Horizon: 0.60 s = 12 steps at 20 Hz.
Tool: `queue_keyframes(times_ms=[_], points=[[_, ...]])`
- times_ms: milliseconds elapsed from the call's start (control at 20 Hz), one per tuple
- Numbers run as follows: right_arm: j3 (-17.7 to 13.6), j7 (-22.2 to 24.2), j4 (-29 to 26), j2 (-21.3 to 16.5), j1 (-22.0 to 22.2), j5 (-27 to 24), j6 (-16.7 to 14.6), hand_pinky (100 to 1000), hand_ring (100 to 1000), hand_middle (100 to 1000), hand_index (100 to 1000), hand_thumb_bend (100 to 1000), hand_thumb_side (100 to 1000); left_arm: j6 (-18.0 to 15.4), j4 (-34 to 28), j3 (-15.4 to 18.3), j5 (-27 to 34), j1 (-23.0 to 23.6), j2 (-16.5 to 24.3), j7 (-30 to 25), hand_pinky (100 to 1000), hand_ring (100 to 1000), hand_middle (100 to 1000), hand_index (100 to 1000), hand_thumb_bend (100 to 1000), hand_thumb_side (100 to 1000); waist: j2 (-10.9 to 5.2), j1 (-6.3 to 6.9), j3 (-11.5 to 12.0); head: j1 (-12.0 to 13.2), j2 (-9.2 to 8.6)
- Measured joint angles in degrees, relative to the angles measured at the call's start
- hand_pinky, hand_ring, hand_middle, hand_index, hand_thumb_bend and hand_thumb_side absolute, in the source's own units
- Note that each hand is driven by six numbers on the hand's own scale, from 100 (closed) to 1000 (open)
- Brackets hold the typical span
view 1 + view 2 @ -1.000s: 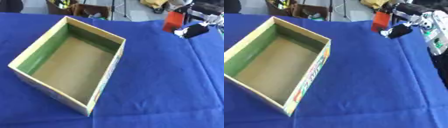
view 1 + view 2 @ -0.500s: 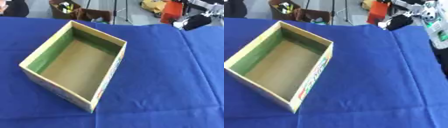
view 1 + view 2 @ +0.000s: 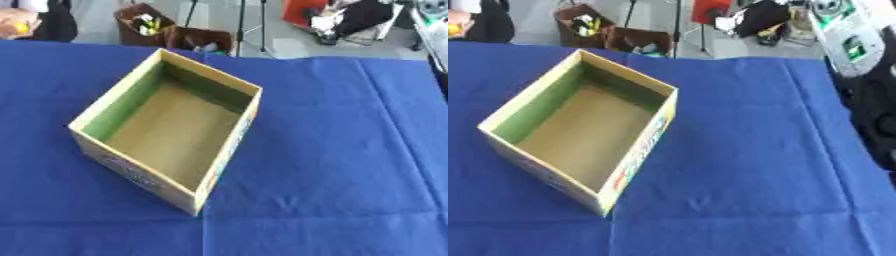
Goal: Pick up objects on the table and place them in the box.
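Observation:
An open cardboard box (image 3: 171,131) with green inner walls and a bare brown bottom stands slantwise on the blue-covered table (image 3: 332,150), left of the middle. At the top edge, past the table's far side, my right hand (image 3: 756,17) shows as a blurred black shape. It seems curled on a red object (image 3: 709,9) at its left. The hand and the red object are up in the air, well to the right of and beyond the box. My right forearm (image 3: 846,36), with a white and green cover, comes in from the upper right. The left hand is out of sight.
Beyond the table's far edge are brown open boxes (image 3: 166,31) with small items on the floor, and stand legs (image 3: 241,25). A person's dark clothing (image 3: 52,22) shows at the top left. The blue cloth has fold creases.
The camera has tilted, shifting the whole picture. Relative to the box, my right hand with the red object has moved up and to the left, off the table surface.

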Motion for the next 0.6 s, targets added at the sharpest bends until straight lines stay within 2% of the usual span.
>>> queue_keyframes(times_ms=[600], points=[[3.3,2.4,0.7,9.2,-2.8,0.4,-0.3,588,549,205,240,100,483,0.0,0.0,0.0,0.5,-0.8,0.0,0.0,329,559,624,813,100,888,-0.19,-0.77,1.7,-1.5,0.49]])
